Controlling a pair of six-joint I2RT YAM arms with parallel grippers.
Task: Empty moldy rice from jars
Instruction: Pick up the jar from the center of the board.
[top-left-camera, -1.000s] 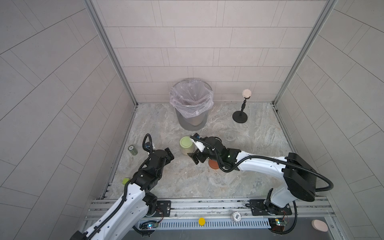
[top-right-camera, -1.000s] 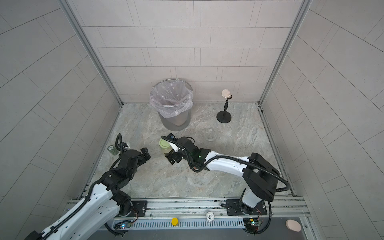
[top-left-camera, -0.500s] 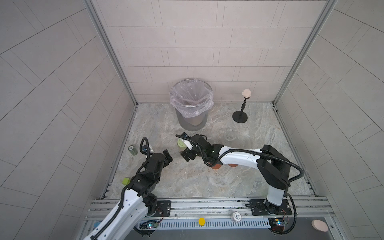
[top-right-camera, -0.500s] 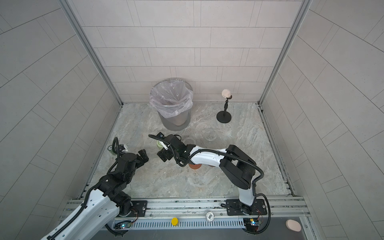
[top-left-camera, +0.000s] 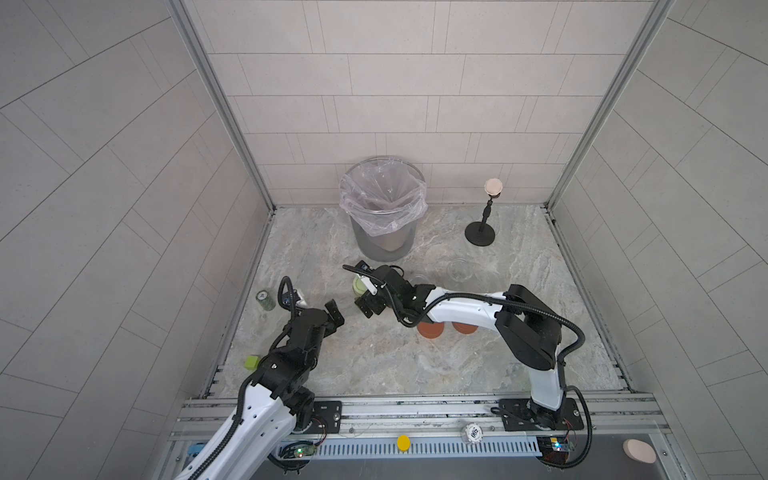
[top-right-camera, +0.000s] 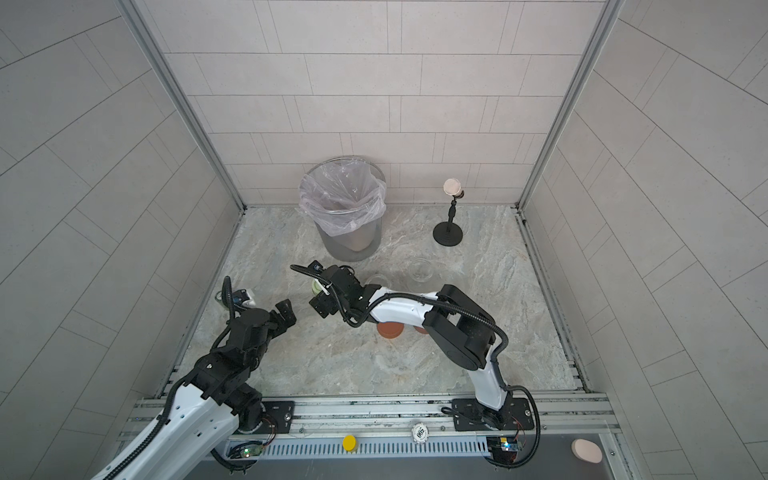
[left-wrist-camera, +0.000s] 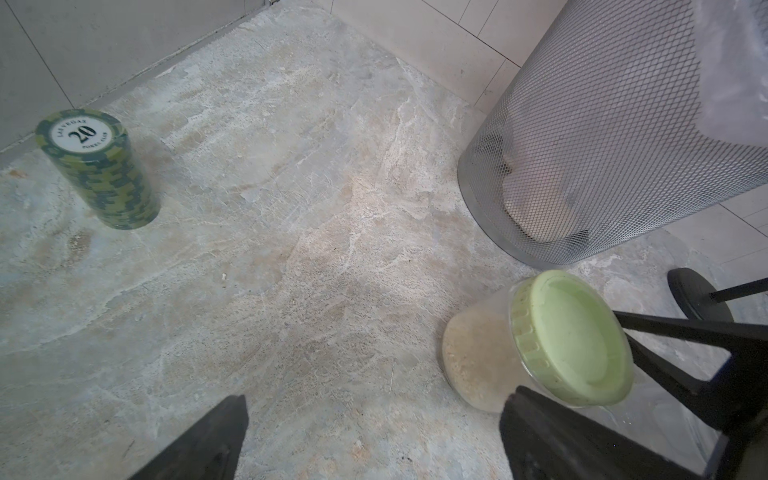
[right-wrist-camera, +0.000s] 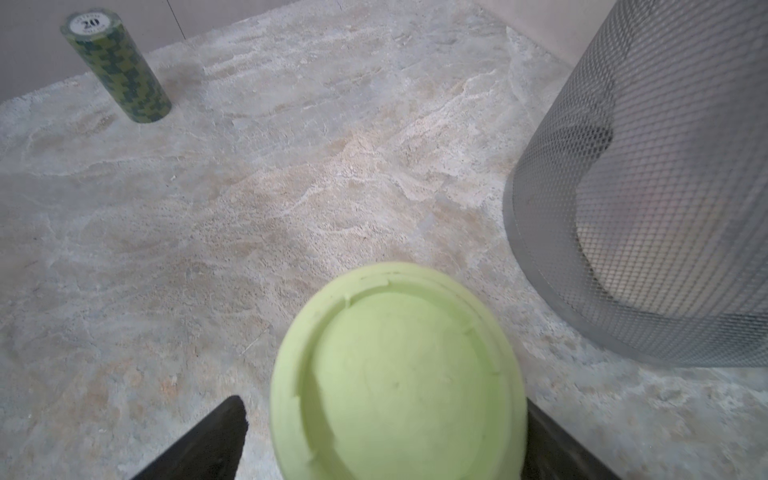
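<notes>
Currently, we find the right pincer (right-wrist-camera: 382, 399) spread wide, its two flat black fingers (right-wrist-camera: 199, 440) flanking the pale green lid (right-wrist-camera: 395, 374) of one jar (left-wrist-camera: 473, 357). A gap shows beside one finger, so we read no grip. The lid is a round, matte disc with a raised rim and a ribbed edge. The jar is squat clear glass and stands on the tabletop (top-left-camera: 374, 374) just in front of the mesh bin (top-left-camera: 382, 245). Through its wall we see the moldy rice (left-wrist-camera: 465, 374), a pale beige, grainy mass.

The left pincer (left-wrist-camera: 376, 395) is likewise wide open and holds nothing; the jar stands near it, outside its fingers.

The tabletop is a veined, stone-like slab. The bin is a fine metal-mesh cylinder lined with crinkled clear film. Two rust-red lids (top-left-camera: 430, 330) lie flat, partly under the right arm. An uncapped glass jar (top-left-camera: 459, 270) stands beyond that arm. A stack of green poker chips (left-wrist-camera: 99, 174) stands near the wall.
</notes>
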